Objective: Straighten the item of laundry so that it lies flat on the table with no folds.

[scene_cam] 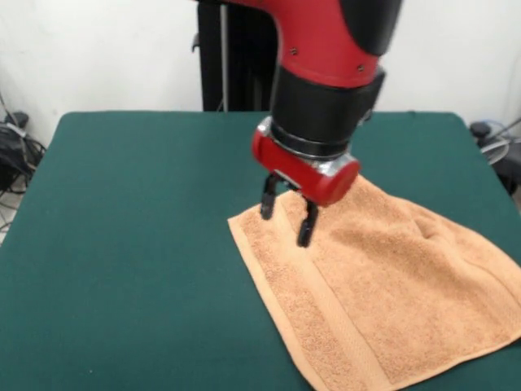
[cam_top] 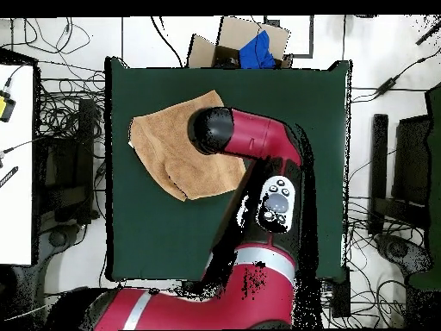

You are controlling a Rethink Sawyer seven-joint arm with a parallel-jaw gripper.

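Observation:
The peach-orange towel (scene_cam: 391, 285) lies spread on the near right part of the dark green table (scene_cam: 130, 228), with a border band along its left edge and a small ridge near its far right side. My gripper (scene_cam: 286, 218) is open and empty, its two black fingers (scene_cam: 307, 230) pointing down well above the middle of the towel's left edge. In the overhead view the towel (cam_top: 168, 146) lies on the upper left part of the table (cam_top: 155, 241). There its lower edge looks slightly doubled over, and the arm's wrist (cam_top: 212, 129) hides the gripper and part of the towel.
The black pedestal (scene_cam: 224, 57) stands behind the table's far edge. A cardboard box with a blue item (cam_top: 250, 45) sits beyond the table's top edge in the overhead view. Cables lie on the floor around the table, and a white desk (cam_top: 15, 164) stands at the left.

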